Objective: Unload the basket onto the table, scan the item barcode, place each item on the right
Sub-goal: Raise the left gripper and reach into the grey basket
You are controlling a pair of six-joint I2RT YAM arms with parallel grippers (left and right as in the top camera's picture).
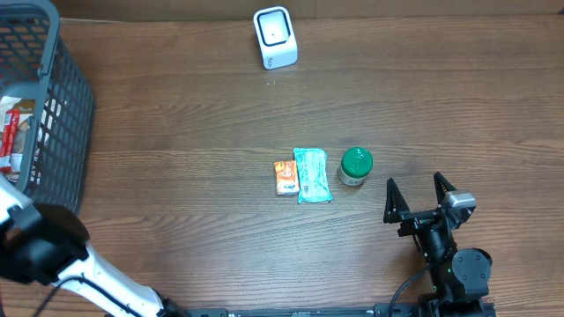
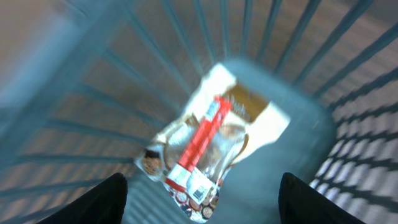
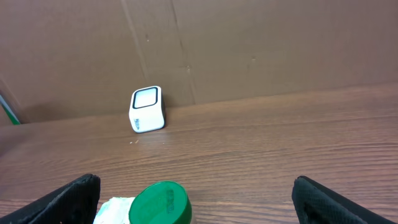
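A: Green-lidded jar, where is it from overhead?
B: Standing upright mid-table, just right of a teal packet and an orange packet. The right gripper is near it, on its lower right, jaws wide apart and holding nothing. The white scanner stands well apart at the far edge.

A: And the left side?
B: The left arm reaches toward the grey basket. Its wrist view is blurred. The left gripper is spread open above a snack packet that lies loose on the basket floor, touching neither finger. That one looks about to be picked up.

A: The right wrist view?
B: The jar lid shows low in the frame between the parted fingers of the right gripper, a corner of the teal packet on its left, and the scanner against the cardboard wall.

A: How will the jar handle?
B: Rigid, small and probably light, I'd guess. A smooth round wall can twist in the jaws, so grip across the body below the lid. I cannot see its barcode.

A: Anything in the way?
B: The teal packet sits close and could be nudged. The way to the scanner looks open.
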